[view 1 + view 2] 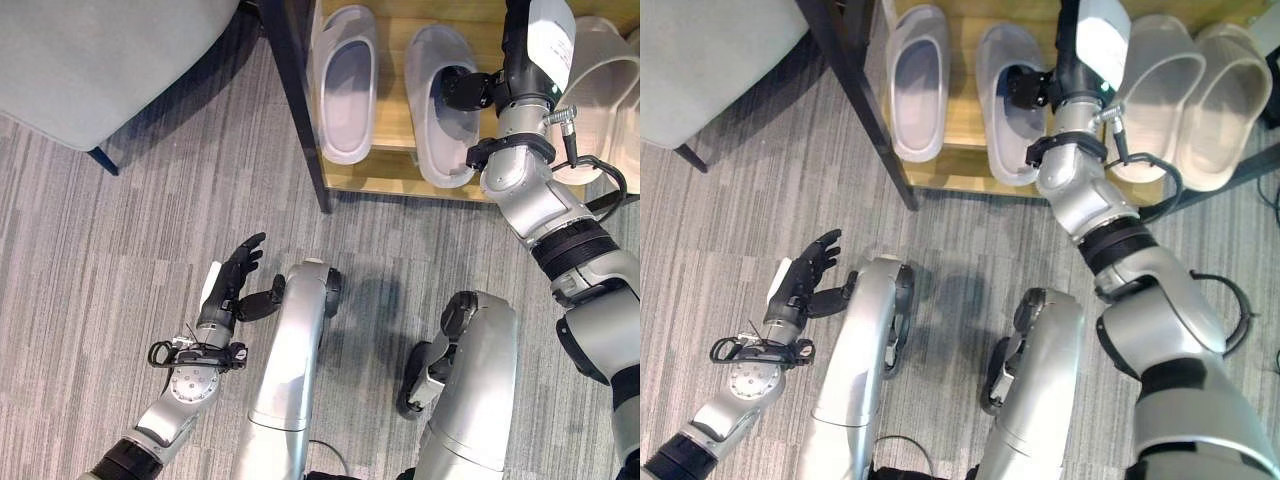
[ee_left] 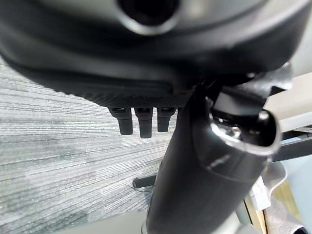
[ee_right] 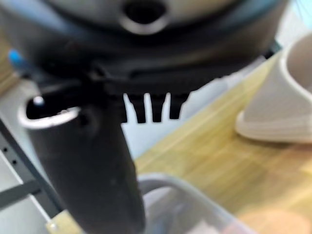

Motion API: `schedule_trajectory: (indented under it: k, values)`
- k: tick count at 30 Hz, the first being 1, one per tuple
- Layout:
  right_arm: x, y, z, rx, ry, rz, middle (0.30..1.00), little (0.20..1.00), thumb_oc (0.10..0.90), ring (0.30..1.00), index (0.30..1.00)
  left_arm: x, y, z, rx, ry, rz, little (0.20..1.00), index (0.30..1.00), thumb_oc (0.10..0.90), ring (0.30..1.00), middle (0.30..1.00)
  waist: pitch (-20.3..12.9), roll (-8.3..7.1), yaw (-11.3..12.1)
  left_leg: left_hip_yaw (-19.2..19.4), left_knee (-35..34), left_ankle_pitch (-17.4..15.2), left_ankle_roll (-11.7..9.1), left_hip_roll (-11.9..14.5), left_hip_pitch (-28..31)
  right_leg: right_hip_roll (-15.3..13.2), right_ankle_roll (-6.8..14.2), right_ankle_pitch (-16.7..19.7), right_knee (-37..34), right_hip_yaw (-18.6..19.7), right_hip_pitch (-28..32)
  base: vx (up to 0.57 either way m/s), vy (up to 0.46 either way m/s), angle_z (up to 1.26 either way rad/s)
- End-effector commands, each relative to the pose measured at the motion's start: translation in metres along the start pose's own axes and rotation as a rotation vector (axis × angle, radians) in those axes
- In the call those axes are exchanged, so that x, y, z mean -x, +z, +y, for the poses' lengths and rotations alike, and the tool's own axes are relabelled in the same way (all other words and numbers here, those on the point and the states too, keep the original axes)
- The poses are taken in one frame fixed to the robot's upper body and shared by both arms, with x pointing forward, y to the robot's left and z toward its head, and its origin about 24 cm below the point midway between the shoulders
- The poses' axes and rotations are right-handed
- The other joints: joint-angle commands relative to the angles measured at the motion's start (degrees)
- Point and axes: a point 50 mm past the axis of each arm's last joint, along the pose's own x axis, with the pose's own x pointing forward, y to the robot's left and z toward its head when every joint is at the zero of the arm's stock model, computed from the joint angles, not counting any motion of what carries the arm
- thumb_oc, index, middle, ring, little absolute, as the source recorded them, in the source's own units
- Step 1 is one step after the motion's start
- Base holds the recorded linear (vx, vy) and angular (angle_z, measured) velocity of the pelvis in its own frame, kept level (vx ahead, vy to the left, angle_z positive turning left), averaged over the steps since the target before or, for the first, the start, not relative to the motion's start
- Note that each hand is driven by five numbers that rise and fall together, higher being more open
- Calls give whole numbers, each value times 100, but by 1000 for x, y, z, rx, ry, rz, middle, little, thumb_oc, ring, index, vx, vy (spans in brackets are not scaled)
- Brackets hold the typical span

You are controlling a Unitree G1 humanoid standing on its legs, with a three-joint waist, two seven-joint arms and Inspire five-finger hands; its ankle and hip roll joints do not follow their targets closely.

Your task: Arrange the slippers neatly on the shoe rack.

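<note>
Two pale grey slippers lie side by side on the wooden shoe rack shelf, one on the left and one beside it. A pair of beige slippers rests further right on the same shelf. My right hand reaches over the second grey slipper's opening with its fingers straight. In the right wrist view its thumb points down at that grey slipper, and a beige slipper lies beyond. My left hand hovers open and empty above the carpet.
The rack's dark frame leg stands at the shelf's left end. A grey upholstered seat fills the far left corner. Striped grey carpet covers the floor in front of the rack.
</note>
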Motion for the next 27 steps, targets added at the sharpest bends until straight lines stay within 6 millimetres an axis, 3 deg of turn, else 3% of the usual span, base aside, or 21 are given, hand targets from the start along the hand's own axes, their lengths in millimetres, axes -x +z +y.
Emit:
schedule_trajectory:
  k: [1, 7, 12, 15, 22, 27]
  values:
    - [-22, 57, -42, -82, -88, -268, 900, 900, 800, 900, 900, 5, 22, -13, 34, -82, -110, 900, 900, 800, 900, 900, -191, -140, 124, 10, 310, -1109, -198, 21, 54, -210, -578, 55, 454, -50, -201, -26, 26, -3]
    - [-5, 64, -46, -169, 34, -359, 900, 900, 800, 900, 900, 8, 18, -4, 3, -73, -87, 900, 900, 800, 900, 900, -191, -135, 14, -56, 364, -1110, -201, 42, 54, -171, -520, 49, 396, -117, -201, -12, 19, -11]
    - [5, 65, -47, -249, 34, -369, 900, 900, 800, 900, 900, 9, 17, -2, 0, -56, -78, 900, 900, 800, 900, 900, -191, -121, -47, -30, 356, -1104, -185, 59, 54, -151, -494, 52, 368, -133, -201, -8, 5, -6]
    - [22, 61, -42, -382, 9, -360, 900, 900, 800, 900, 900, 9, 17, -3, 14, -37, -84, 900, 900, 800, 900, 900, -191, -88, -145, 26, 324, -1104, -156, 53, 54, -96, -490, 56, 340, -114, -201, -3, -27, -6]
    - [61, 43, -38, -489, -150, -294, 900, 900, 800, 900, 900, 9, 23, -6, 19, -8, -123, 900, 900, 800, 900, 900, -191, -13, -340, 146, 292, -1061, -86, -39, 54, 26, -525, 11, 377, -28, -201, 4, -12, -3]
    - [71, 42, -37, -506, -166, -293, 900, 900, 800, 900, 900, 10, 24, -6, 14, -3, -131, 900, 900, 800, 900, 900, -191, 4, -358, 147, 296, -1054, -73, -46, 54, 20, -528, -3, 383, -44, -201, 0, 0, 0]
